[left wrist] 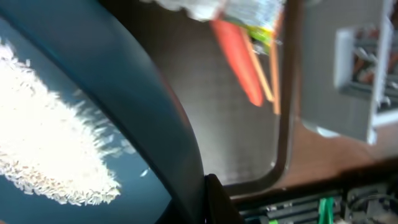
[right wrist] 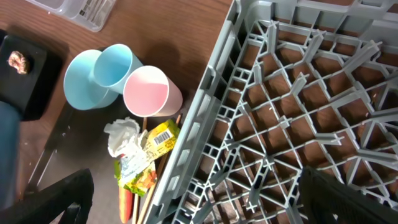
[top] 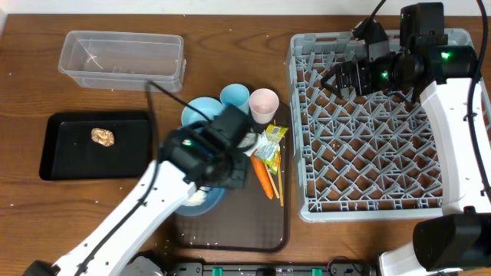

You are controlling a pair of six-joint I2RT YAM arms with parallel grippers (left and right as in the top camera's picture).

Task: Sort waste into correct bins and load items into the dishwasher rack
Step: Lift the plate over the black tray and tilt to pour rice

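So, from the left: the clear tub (top: 123,57) and the black tray (top: 69,165) sit apart on the bare table, prob. as the two bins, and the tray holds only the brown lump (top: 103,136). Next, the left gripper (left wrist: 216,200) is low over the brown serving tray (top: 230,230). Its claw is pressed together on the rim of the blue plate (left wrist: 146,118), as far as the wrist view shows. The rice (left wrist: 50,155) lies in a heap on the plate, so I judge the pinch at the edge is for lifting and tipping it out. Behind the arm stand the bowl (top: 198,112), the blue cup (top: 235,97) and the pink cup (top: 263,103), close together and waiting for loading. Beside them, w/ little space, lie the tissue (right wrist: 122,134), the wrapper (right wrist: 146,155), the carrot (top: 262,176) and the chopsticks (top: 278,184) along the tray's right edge. At the right, the dishwasher rack (top: 368,146) has nothing in it. The right gripper (top: 335,79) hangs over its back-left part, claw spread wide w/ nothing between, prob. parked out of the way.
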